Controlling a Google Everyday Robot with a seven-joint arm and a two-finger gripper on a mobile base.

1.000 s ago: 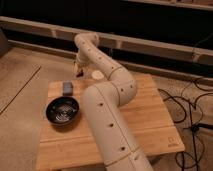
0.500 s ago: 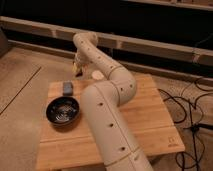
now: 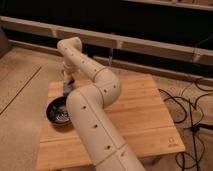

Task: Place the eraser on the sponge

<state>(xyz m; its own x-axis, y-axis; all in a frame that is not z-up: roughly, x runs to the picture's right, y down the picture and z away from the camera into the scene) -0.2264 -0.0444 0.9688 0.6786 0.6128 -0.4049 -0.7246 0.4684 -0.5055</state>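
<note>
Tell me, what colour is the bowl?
Black, in the camera view. The gripper hangs just beyond the bowl.

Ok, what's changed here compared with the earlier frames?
The arm has swung slightly left, and the gripper, shut, has come lower, now right above the sponge at the far left of the table. Whether it holds the eraser cannot be told. Nothing visibly let go. The sponge, black bowl and table stayed put.

**Arm Reaching Left, Gripper Pointing Down**

The cream arm (image 3: 94,125) is stretching up from the foreground, bending at the elbow (image 3: 106,90) and angling left. The gripper (image 3: 69,80) is hanging below the wrist (image 3: 70,49), fingers pressing together.
</note>
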